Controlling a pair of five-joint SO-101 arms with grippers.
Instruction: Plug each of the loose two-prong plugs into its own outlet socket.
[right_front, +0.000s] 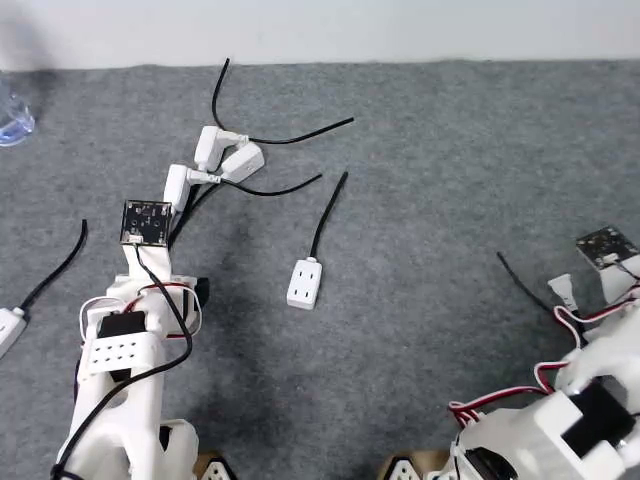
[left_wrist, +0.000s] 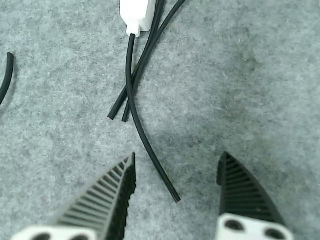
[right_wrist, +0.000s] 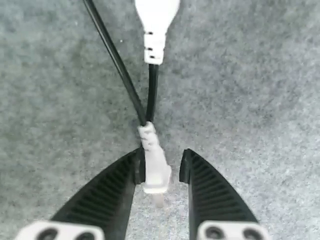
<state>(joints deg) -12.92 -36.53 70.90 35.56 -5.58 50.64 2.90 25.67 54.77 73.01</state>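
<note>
At the near right corner of the grey surface (right_front: 450, 170), my right gripper (right_wrist: 161, 155) is down over a white two-prong plug (right_wrist: 154, 172). Its fingers sit on either side of the plug body. One finger touches the plug and the other is just clear of it, so the gripper is unclenched and not gripping. The prongs point back toward the wrist. The plug's black cord (right_wrist: 151, 92) runs away from it past a second white moulded piece (right_wrist: 156, 20) farther out.

My left gripper (left_wrist: 178, 155) hovers spread wide with nothing in it, near the left edge and about halfway to the far edge. The loose end of a black cable (left_wrist: 150, 150) lies on the surface between its fingertips. Just past that, two more cable ends lie together below a white connector (left_wrist: 136, 15).

In the high view, a loose outlet socket (right_front: 304, 283) lies alone near the middle of the surface, its cord (right_front: 328, 215) trailing toward the far edge. Another white socket piece (right_front: 8, 328) sits at the left edge.

Beyond the left gripper, a cluster of white plug and socket bodies (right_front: 215, 160) is crowded together. I cannot tell which of them are mated.
</note>
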